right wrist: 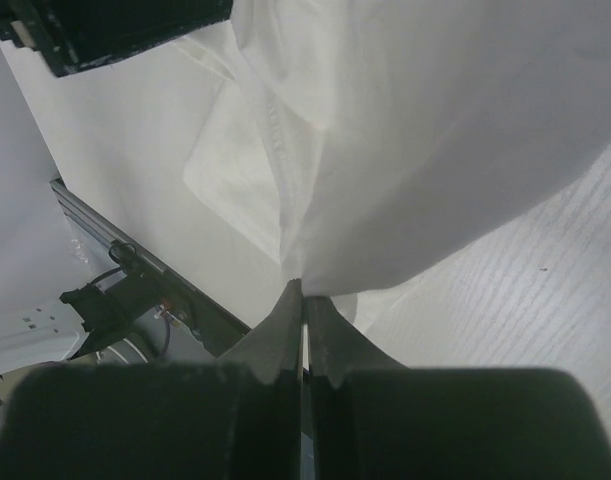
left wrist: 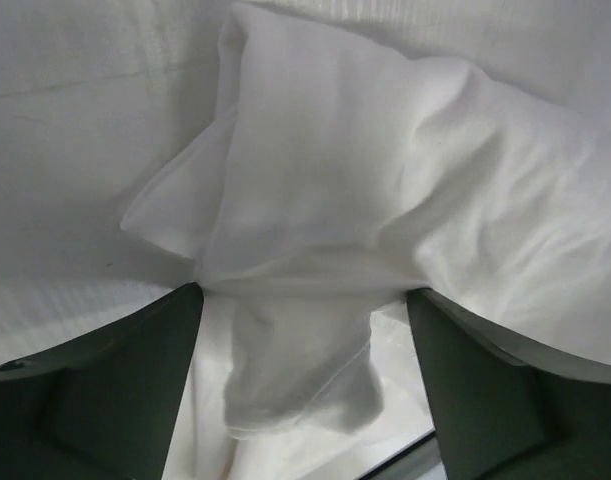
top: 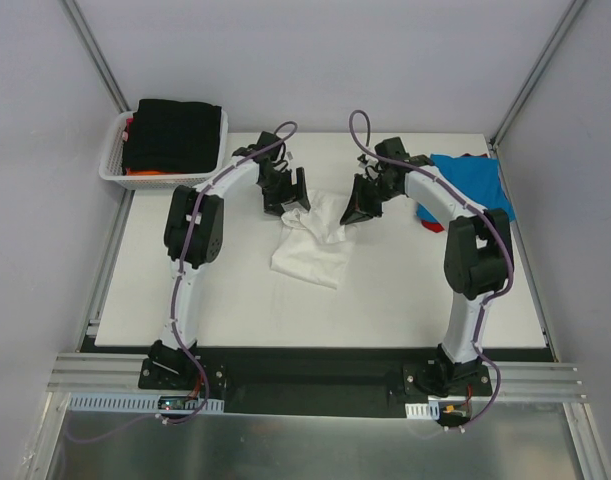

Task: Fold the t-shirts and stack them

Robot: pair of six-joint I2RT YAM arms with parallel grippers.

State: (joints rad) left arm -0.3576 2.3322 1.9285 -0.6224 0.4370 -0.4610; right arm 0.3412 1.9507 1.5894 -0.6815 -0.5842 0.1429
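A crumpled white t-shirt lies mid-table, its top edge lifted between the two grippers. My left gripper hangs over the shirt's upper left part. In the left wrist view this gripper stands open, and a loose fold of the white t-shirt sags between its fingers without being pinched. My right gripper is shut on an edge of the white t-shirt, which hangs from its tips. From above, the right gripper sits at the shirt's upper right. A blue t-shirt lies on a red one at the far right.
A white lattice basket stands at the far left corner, holding a folded black shirt over an orange one. Grey walls and frame posts close in the table's back and sides.
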